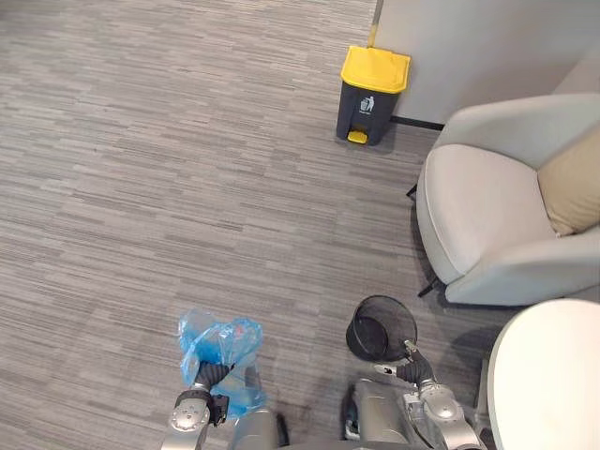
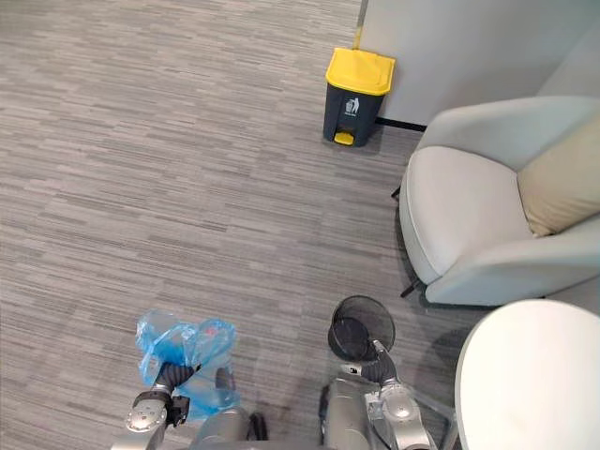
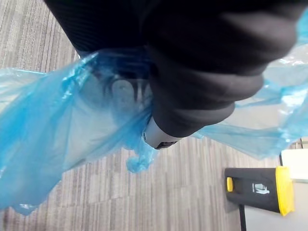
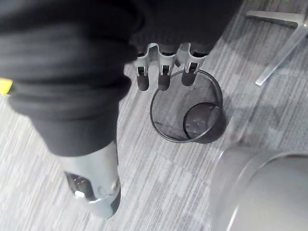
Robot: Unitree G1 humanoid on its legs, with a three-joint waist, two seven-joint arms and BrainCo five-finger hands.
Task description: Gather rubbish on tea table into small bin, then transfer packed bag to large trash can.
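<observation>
Bag (image 1: 217, 339): blue, crumpled, clutched in the left hand (image 1: 210, 375), low left above the carpet (image 1: 141, 187). Its bulk is bunched ahead of the hand; no clear long axis can be told.
Right hand (image 4: 162, 72): fingers straight and slack, held over the mesh bin (image 1: 364, 342).
Trash can (image 1: 372, 94): upright by the wall, well apart.

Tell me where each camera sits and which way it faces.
Left eye view: head, looking down at floor; left robot hand grips blue bag, right robot hand open.
Right eye view: same, slightly offset.
Left wrist view: along left robot hand, bag around it.
Right wrist view: along right robot hand, over mesh bin.
Shared: eye and left wrist views show yellow-lidded trash can.
</observation>
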